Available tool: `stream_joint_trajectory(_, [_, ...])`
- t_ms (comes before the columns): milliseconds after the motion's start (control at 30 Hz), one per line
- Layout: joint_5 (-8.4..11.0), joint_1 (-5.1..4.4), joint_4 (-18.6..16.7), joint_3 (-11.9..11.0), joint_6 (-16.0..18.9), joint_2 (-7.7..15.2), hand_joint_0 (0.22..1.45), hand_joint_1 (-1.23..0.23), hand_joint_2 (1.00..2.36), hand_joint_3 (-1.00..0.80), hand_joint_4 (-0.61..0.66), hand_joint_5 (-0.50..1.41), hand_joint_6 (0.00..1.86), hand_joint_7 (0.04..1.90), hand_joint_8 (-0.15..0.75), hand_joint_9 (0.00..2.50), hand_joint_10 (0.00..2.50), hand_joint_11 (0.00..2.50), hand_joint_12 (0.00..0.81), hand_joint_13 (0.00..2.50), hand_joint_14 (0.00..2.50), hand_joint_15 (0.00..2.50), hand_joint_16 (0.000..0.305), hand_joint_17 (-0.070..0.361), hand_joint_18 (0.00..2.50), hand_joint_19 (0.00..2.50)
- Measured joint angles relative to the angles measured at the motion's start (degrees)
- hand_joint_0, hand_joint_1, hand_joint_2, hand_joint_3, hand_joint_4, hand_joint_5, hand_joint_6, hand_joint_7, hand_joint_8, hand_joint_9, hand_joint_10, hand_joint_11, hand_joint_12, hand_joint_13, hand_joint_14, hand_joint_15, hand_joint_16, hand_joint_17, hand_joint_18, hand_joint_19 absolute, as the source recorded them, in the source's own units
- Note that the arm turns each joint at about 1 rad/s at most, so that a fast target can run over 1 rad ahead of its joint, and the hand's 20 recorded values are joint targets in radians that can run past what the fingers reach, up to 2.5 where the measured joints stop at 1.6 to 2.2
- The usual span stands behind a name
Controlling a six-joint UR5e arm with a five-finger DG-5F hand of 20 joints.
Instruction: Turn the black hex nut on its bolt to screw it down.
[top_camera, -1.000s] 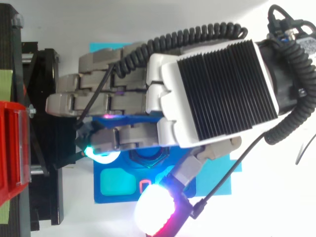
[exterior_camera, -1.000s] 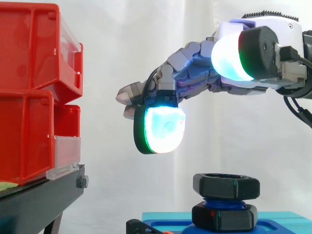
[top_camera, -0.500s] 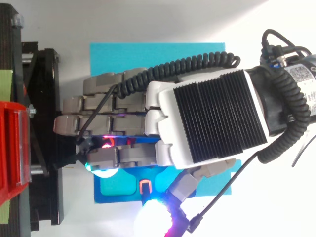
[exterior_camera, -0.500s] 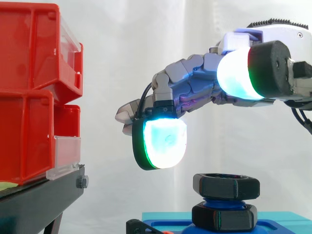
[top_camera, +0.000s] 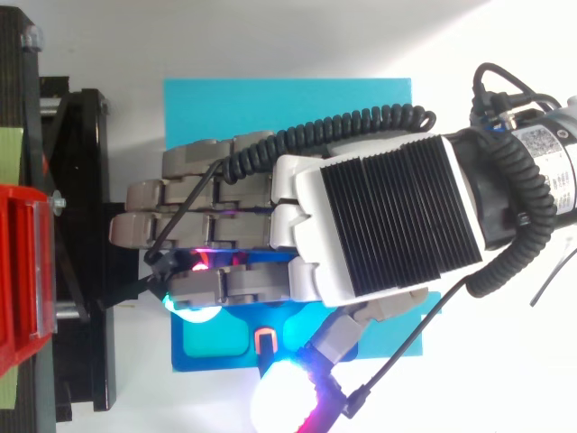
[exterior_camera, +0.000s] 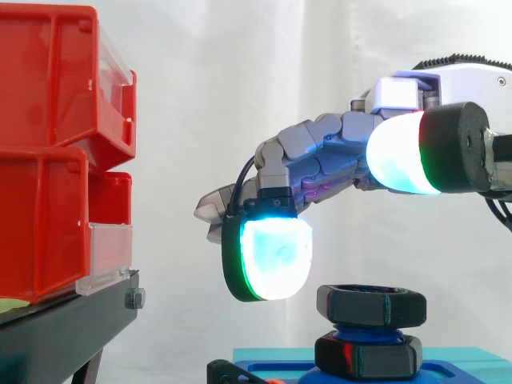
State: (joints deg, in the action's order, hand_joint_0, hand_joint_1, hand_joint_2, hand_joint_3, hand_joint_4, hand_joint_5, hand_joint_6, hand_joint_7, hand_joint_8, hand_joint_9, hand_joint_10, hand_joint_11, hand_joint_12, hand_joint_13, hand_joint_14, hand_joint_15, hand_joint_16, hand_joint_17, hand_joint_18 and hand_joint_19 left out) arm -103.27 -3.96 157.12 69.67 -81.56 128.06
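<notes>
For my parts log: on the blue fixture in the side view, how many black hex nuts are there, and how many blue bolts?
Black hex nuts: 2, the upper nut and the lower nut
Blue bolt: 1
Total: 3

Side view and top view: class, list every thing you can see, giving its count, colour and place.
upper nut: one, black, near the top of the bolt, under the hand
lower nut: one, black, at the bolt's foot, apart from the upper nut
bolt: one, blue, upright between the nuts
base plate: one, blue, under the bolt
mat: one, cyan, under the base plate
bins: red, stacked at the left
stand: one, black, under the bins
curtain: one, white, behind everything
hand: one, grey and white, above the upper nut, fingers relaxed, touching nothing
</notes>
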Motion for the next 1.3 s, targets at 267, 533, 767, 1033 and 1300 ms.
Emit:
stream_joint_trajectory(267, [0.33, 0.03, -0.7, 0.0, 0.0, 0.0, 0.49, -0.15, 1.0, -0.5, 0.25, -0.12, 0.5, 1.12, 0.273, 0.41, 0.0, 0.0, 0.393, 0.52, 0.0, 0.08, 0.061, 0.137, 0.55, 0.22])
stream_joint_trajectory(533, [0.41, 0.02, -0.4, 0.1, -0.1, 0.0, 0.49, -0.15, 1.0, -0.5, 0.25, -0.12, 0.5, 1.12, 0.273, 0.4, 0.0, 0.0, 0.394, 0.52, 0.0, 0.08, 0.061, 0.137, 0.55, 0.23])
stream_joint_trajectory(767, [0.44, -0.03, -0.9, 0.0, -0.2, 0.4, 0.49, -0.15, 1.0, -0.5, 0.25, -0.12, 0.5, 1.13, 0.276, 0.41, 0.0, 0.0, 0.395, 0.53, 0.0, 0.09, 0.061, 0.136, 0.56, 0.23])
stream_joint_trajectory(1033, [0.29, -0.09, -0.6, 0.0, -0.1, 0.5, 0.49, -0.16, 1.0, -0.5, 0.24, -0.11, 0.53, 1.23, 0.284, 0.44, 0.0, 0.04, 0.397, 0.54, 0.0, 0.1, 0.06, 0.136, 0.57, 0.23])
stream_joint_trajectory(1300, [0.43, -0.47, 0.9, 0.0, -0.2, 0.5, 0.49, -0.17, 1.0, -0.5, 0.24, -0.11, 0.53, 1.22, 0.285, 0.44, 0.0, 0.05, 0.394, 0.55, 0.0, 0.1, 0.06, 0.135, 0.58, 0.24])
